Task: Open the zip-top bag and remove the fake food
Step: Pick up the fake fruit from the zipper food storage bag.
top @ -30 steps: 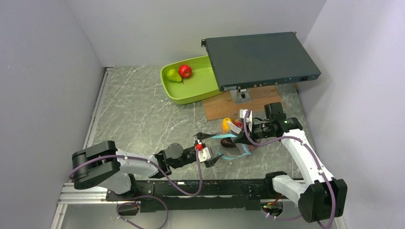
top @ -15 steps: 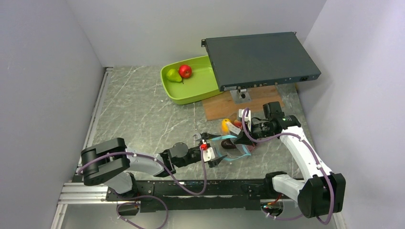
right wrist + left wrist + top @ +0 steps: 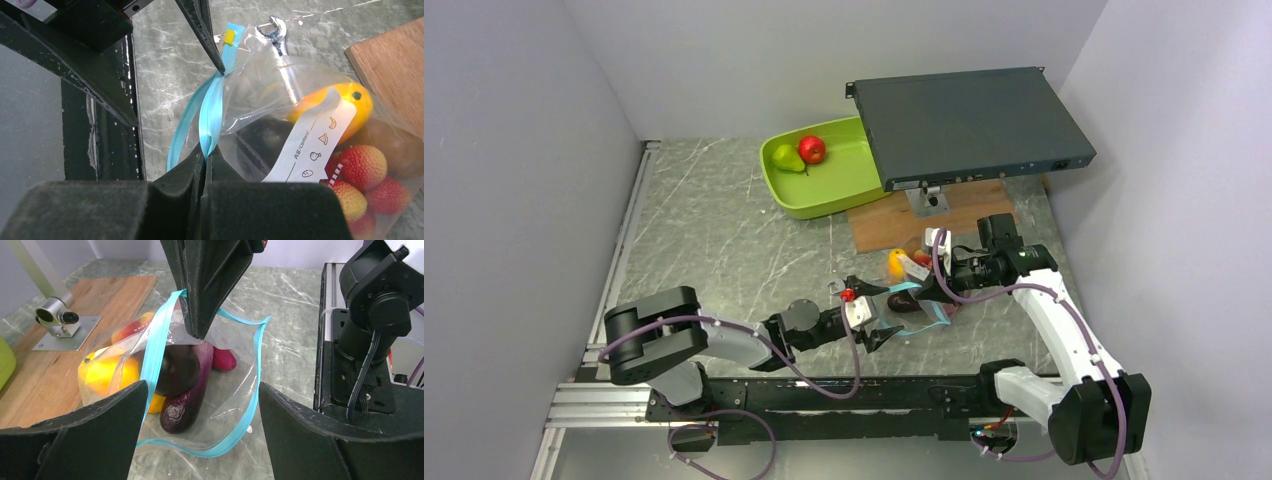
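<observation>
The zip-top bag [image 3: 235, 390] lies on the table with its blue-stripped mouth gaping toward my left gripper [image 3: 202, 432]. That gripper is open, one finger on each side of the mouth's lower lip, holding nothing. My right gripper [image 3: 206, 155] is shut on the upper blue zip strip [image 3: 212, 110] and lifts it. Fake food inside the bag: a purple eggplant [image 3: 187, 400], a dark plum [image 3: 175, 370], an orange-yellow mango [image 3: 340, 102] and red lychees. A red apple [image 3: 812, 149] and a green pear [image 3: 787, 158] lie in the tray.
The lime-green tray [image 3: 824, 195] stands at the back. A dark flat box [image 3: 969, 125] sits on a stand over a wooden board [image 3: 894, 225] just behind the bag. A wrench [image 3: 279, 42] lies under the bag. The arms' base rail [image 3: 370, 365] runs close in front of the bag.
My left gripper has edged slightly right, still at the bag's open mouth. The right gripper has kept its pinch on the zip strip and barely shifted.
</observation>
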You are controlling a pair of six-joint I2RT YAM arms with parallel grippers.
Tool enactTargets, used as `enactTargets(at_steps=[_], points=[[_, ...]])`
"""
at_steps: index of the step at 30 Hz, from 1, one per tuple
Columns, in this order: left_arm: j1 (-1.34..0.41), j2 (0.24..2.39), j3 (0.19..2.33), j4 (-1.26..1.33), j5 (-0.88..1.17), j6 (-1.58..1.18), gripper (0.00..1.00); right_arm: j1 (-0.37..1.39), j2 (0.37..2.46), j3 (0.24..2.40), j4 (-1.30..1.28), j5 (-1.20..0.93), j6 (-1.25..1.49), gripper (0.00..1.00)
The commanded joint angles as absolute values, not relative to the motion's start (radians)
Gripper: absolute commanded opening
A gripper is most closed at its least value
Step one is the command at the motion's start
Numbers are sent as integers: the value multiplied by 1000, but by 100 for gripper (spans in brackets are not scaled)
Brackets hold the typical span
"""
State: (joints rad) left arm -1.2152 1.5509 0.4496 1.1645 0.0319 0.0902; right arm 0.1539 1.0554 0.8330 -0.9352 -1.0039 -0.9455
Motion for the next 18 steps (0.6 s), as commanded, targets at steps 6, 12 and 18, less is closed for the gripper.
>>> enactTargets(at_steps=[6,12,18], points=[[-1262,1528,443,1253,-57,102,87,156,1019,836,-889,-1022,-942,0],[-1282,1414,420,1172,-76,155,87,157,1013,826,-870,-1029,-922,0],[-1295,1375,468,1041,-31,160,85,162,1013,807,-831,-1046,-882,0]])
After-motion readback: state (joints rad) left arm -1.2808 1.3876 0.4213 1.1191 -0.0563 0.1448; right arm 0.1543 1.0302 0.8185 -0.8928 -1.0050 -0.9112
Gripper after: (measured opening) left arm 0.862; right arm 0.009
